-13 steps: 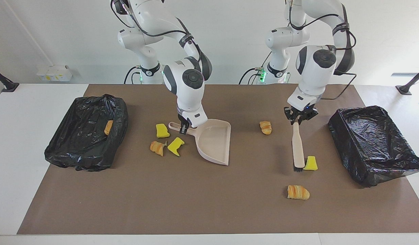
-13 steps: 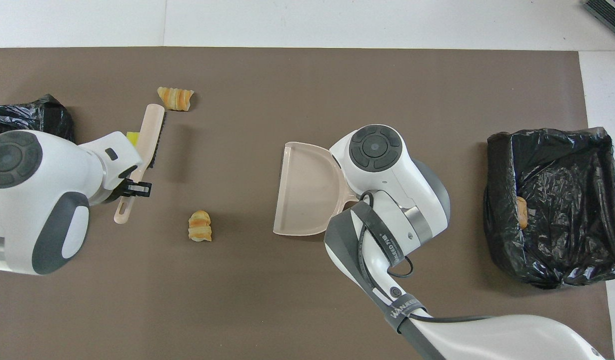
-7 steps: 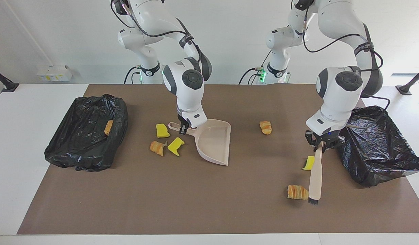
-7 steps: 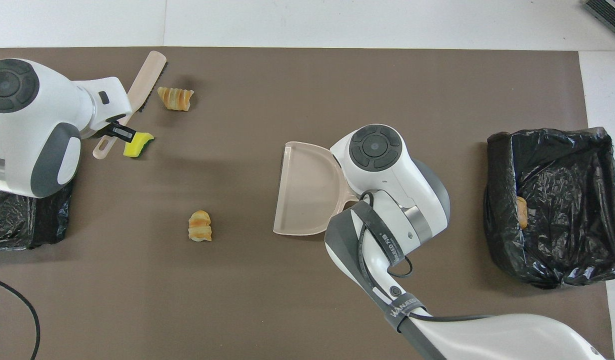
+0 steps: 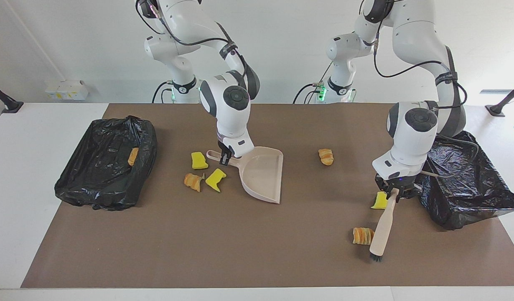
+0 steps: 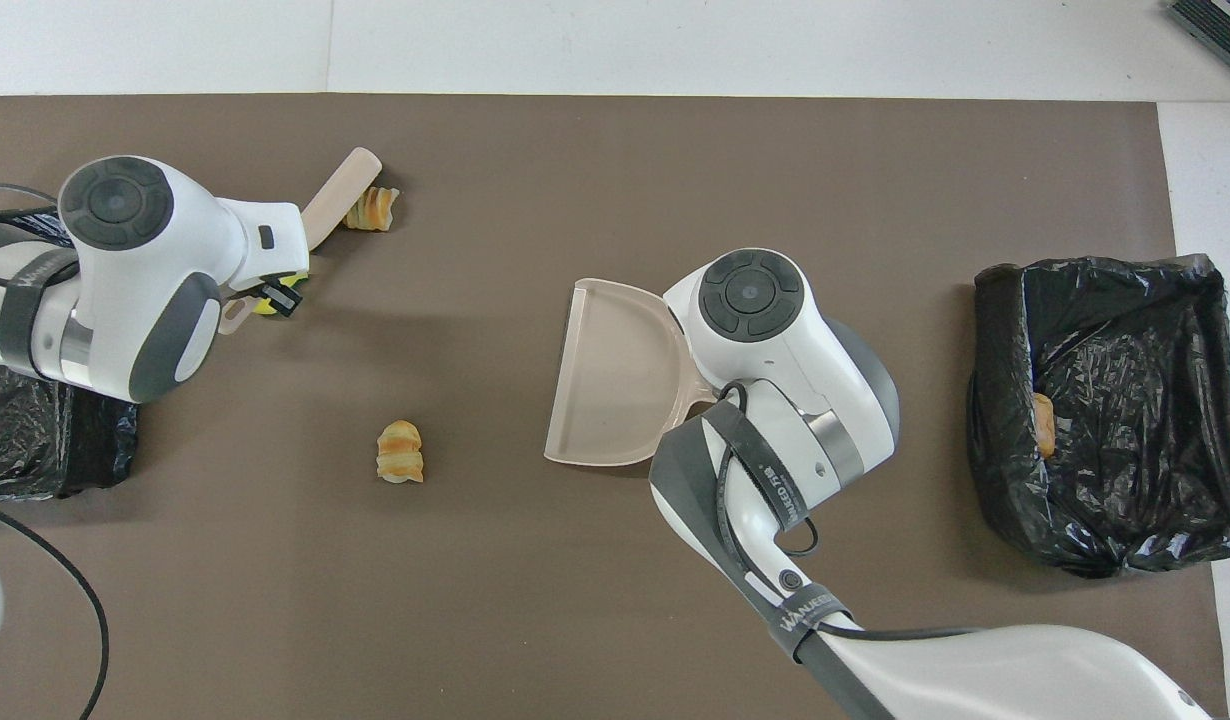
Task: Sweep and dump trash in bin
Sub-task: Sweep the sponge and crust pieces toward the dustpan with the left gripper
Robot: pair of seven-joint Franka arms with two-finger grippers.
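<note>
My left gripper [image 5: 394, 193] [image 6: 275, 295] is shut on the handle of the beige brush [image 5: 382, 228] [image 6: 340, 193]. The brush slants down to the mat and its bristles touch a striped croissant piece of trash [image 5: 361, 235] [image 6: 375, 208]. A yellow foam piece [image 5: 380, 200] lies right beside that gripper. My right gripper [image 5: 225, 156] is shut on the handle of the beige dustpan [image 5: 261, 175] [image 6: 615, 375], which rests on the mat mid-table. Another croissant piece [image 5: 325, 156] [image 6: 400, 465] lies between the dustpan and the brush. Two yellow chunks [image 5: 198, 160] [image 5: 215, 179] and a croissant bit [image 5: 193, 181] sit beside the dustpan's handle.
A black-lined bin [image 5: 466, 184] [image 6: 35, 440] stands at the left arm's end, close to the left wrist. A second black-lined bin [image 5: 104, 163] [image 6: 1100, 410] at the right arm's end holds one croissant piece [image 5: 133, 156] [image 6: 1043, 420]. A brown mat [image 5: 240, 242] covers the table.
The left arm swung the brush away from the robots, from beside the yellow foam to the outer croissant piece, and nudged it slightly toward the dustpan. The right arm and dustpan stayed put.
</note>
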